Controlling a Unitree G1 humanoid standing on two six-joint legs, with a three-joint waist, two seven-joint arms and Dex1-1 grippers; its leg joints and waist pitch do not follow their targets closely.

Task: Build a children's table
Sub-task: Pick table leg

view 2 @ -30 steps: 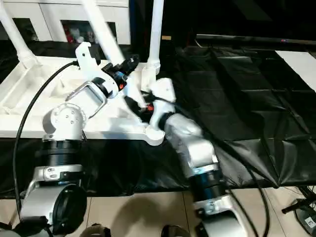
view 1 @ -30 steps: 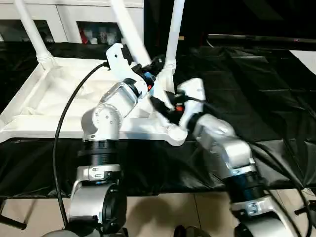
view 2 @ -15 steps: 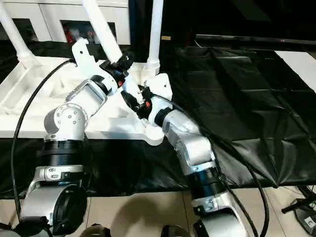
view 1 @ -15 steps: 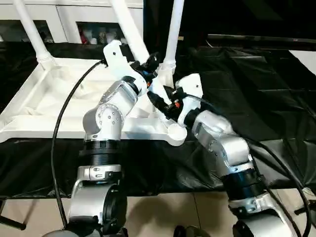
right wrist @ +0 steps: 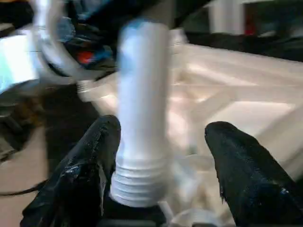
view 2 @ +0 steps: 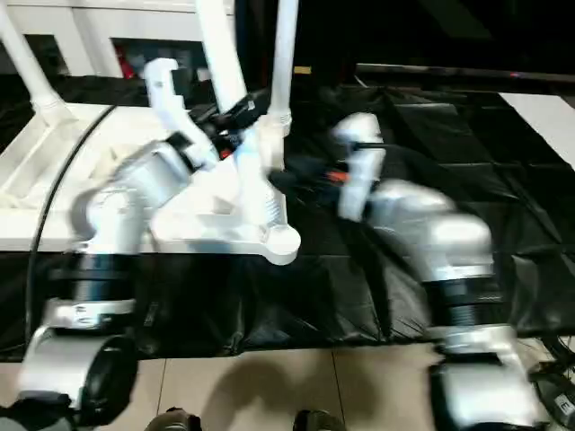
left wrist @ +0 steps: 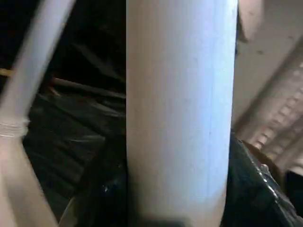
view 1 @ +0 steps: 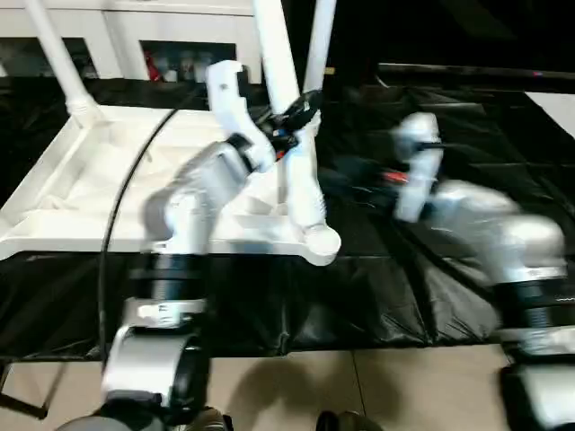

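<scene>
The children's table lies upside down as a white ribbed tabletop (view 1: 54, 224) on a black sheet. Two white legs stand in its far corners, one on the left (view 1: 56, 58) and one on the right (view 1: 319, 54). My left gripper (view 1: 295, 112) is shut on a third leg (view 1: 292, 153), which stands almost upright. Its threaded lower end (right wrist: 139, 184) hangs just above the near right corner socket (view 1: 323, 241). In the left wrist view the tube (left wrist: 180, 109) sits tight between the fingers. My right gripper (view 1: 346, 172) is to the right of that leg, open, its fingers (right wrist: 90, 165) spread clear of the tube.
A white cabinet with glass doors (view 1: 135, 36) stands behind the tabletop. The black sheet (view 1: 449, 117) stretches far to the right. A black cable (view 1: 117, 215) loops from my left arm over the tabletop's near rim. Tiled floor (view 1: 296, 386) lies in front.
My right gripper has opened and drawn back to the right, off the leg. My left gripper has swung the leg from a slant to nearly upright over the near right socket.
</scene>
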